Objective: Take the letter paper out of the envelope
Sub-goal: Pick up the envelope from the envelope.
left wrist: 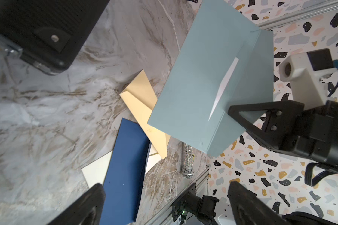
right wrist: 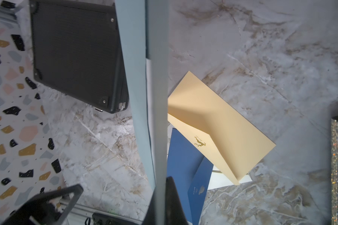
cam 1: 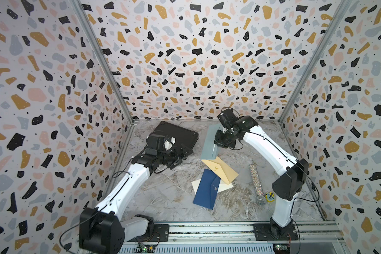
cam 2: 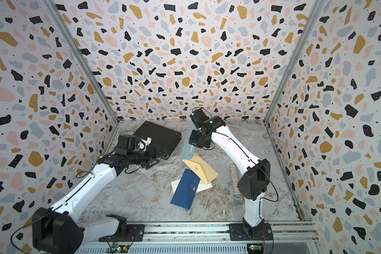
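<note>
The right hand [left wrist: 232, 112] is clamped on the grey-blue envelope [left wrist: 195, 87], holding it above the surface [left wrist: 47, 116]. The left hand [left wrist: 165, 191] stands wide apart, empty.

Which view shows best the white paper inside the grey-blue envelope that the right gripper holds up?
The left wrist view: the paper shows as a white sliver in the slit of the envelope. The right wrist view shows only a narrow white strip; both top views, a faint pale line.

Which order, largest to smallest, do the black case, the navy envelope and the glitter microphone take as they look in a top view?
1. black case, largest even though partly covered
2. navy envelope
3. glitter microphone, clearly smallest
</note>
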Robot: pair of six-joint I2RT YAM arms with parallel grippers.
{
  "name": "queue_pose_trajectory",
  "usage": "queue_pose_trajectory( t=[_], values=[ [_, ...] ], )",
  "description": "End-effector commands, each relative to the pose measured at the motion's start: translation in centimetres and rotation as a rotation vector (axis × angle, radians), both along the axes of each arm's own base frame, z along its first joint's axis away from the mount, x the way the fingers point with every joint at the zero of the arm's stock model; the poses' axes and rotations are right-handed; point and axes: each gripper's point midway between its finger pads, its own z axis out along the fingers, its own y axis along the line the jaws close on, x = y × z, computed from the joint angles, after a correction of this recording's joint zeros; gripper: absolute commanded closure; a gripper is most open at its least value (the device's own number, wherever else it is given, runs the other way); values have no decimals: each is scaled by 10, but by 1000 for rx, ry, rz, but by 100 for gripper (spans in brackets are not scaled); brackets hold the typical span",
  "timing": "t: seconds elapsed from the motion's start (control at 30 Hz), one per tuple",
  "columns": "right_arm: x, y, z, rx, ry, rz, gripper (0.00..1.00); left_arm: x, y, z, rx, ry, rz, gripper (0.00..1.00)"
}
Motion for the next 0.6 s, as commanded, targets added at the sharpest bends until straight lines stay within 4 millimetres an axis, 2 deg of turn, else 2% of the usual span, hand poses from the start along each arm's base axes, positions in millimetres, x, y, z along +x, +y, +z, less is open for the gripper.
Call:
queue_pose_trajectory(
  t=[0.0, 0.1, 0.23, 0.47, 0.57],
  values=[
    [-22, 8, 48, 179, -69, 204, 100, 27, -13, 34, -50, -151, -84, 2],
    [-25, 0, 67, 285, -91, 209, 100, 44, -20, 46, -140, -176, -133, 3],
    [-28, 0, 87, 503, -107, 217, 100, 61, -30, 63, -255, -223, -218, 11],
    [-23, -4, 115, 820, -108, 194, 100, 70, -36, 88, -327, -293, -321, 13],
    [-24, -2, 120, 872, -96, 210, 100, 74, -41, 100, -410, -291, -344, 13]
  ],
)
